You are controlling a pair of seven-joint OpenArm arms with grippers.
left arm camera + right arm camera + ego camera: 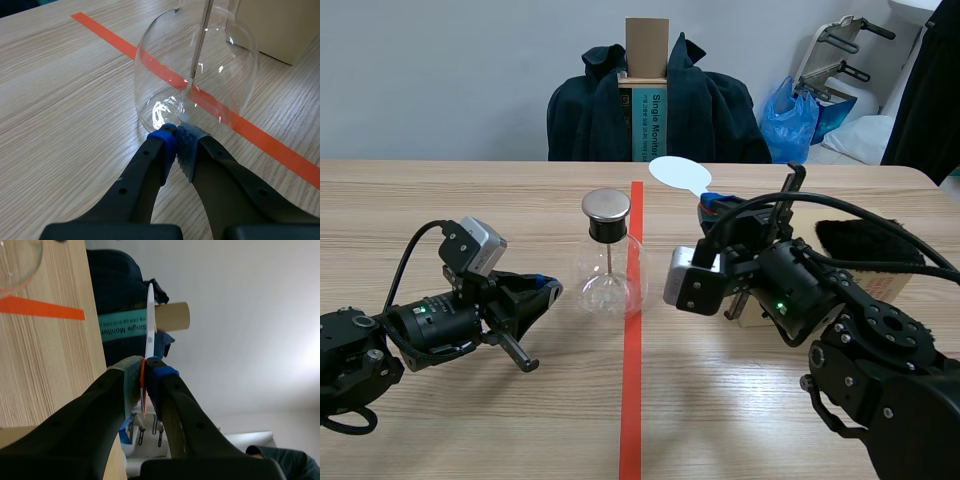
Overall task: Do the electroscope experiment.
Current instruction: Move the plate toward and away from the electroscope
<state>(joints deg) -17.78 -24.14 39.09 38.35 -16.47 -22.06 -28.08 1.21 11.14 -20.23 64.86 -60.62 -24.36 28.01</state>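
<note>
The electroscope (pixel 609 258), a clear glass flask with a metal cap and rod, stands on the red tape line at mid-table. My left gripper (pixel 552 287) lies low on the table just left of the flask, shut on nothing. In the left wrist view its tips (pixel 176 131) meet right at the foot of the flask (pixel 200 75). My right gripper (pixel 713 203) is raised to the right of the flask, shut on a thin white paddle (pixel 678 172) whose oval end sticks up. In the right wrist view the paddle (pixel 150 320) shows edge-on between the pads (pixel 145 362).
A black furry cloth (pixel 865 245) lies on a beige box (pixel 895 285) at the right, behind my right arm. Beyond the far table edge stand a chair draped with a dark jacket (pixel 660 105) and a blue bag (pixel 790 115).
</note>
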